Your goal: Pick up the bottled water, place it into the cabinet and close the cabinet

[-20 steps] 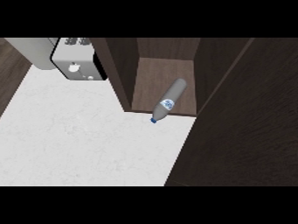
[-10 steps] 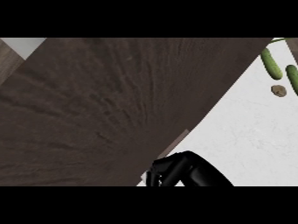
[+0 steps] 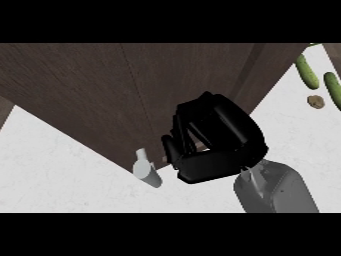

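The cabinet (image 3: 99,95) fills most of the head view, its dark wood panel slanting down to a low corner over the white worktop (image 3: 62,185). Against that panel sits the right hand (image 3: 213,145), black, on a grey forearm rising from the lower edge; its fingers are curled inward against the wood, and I cannot tell whether they hold anything. The left hand shows nowhere. Just left of the right hand, at the panel's lower corner, the door's handle (image 3: 147,172) pokes out, pale and only partly visible, the rest hidden behind the wood. It looks apart from the hand, close beside it rather than inside the curl. Far off at the upper right lie two cucumbers (image 3: 324,82) and a small brown item (image 3: 315,101).

The risk, as I judge it: the bottle seems to lie across the cabinet's edge, so a swinging door could jam on it or knock it out onto the worktop. The bottle may also roll if nudged
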You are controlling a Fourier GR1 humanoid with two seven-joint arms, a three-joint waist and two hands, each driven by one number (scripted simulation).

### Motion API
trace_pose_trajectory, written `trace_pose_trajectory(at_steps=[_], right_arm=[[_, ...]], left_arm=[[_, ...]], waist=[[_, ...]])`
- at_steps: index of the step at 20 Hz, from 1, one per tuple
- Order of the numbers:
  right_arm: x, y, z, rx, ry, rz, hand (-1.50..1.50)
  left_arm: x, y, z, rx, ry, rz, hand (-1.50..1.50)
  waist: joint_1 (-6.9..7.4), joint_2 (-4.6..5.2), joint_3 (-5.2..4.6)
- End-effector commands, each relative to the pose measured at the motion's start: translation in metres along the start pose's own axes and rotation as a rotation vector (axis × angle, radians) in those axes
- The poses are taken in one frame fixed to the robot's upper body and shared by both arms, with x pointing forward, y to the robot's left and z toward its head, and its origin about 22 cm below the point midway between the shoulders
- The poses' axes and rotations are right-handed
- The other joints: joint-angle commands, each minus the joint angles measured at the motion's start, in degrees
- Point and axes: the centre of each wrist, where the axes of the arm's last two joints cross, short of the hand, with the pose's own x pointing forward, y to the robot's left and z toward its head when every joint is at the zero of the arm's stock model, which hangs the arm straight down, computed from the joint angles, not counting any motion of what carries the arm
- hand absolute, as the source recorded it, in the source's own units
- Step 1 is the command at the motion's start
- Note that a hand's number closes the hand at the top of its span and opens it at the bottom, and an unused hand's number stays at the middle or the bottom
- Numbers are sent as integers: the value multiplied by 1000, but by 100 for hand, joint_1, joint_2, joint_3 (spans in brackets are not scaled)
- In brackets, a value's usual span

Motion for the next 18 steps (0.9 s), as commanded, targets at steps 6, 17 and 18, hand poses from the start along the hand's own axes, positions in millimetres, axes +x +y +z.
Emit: trace_pose_trajectory(at_steps=[6, 17, 18], right_arm=[[15, -61, -52, 9, 11, -4, 150], [10, -50, -97, 67, 64, 26, 150], [-1, -58, -94, 56, 51, 12, 150]], left_arm=[[28, 25, 14, 9, -20, 4, -150], [28, 18, 16, 7, 3, 21, -150], [29, 5, 8, 8, -24, 43, -150]], waist=[[-41, 3, 2], [27, 8, -1], [23, 31, 4]])
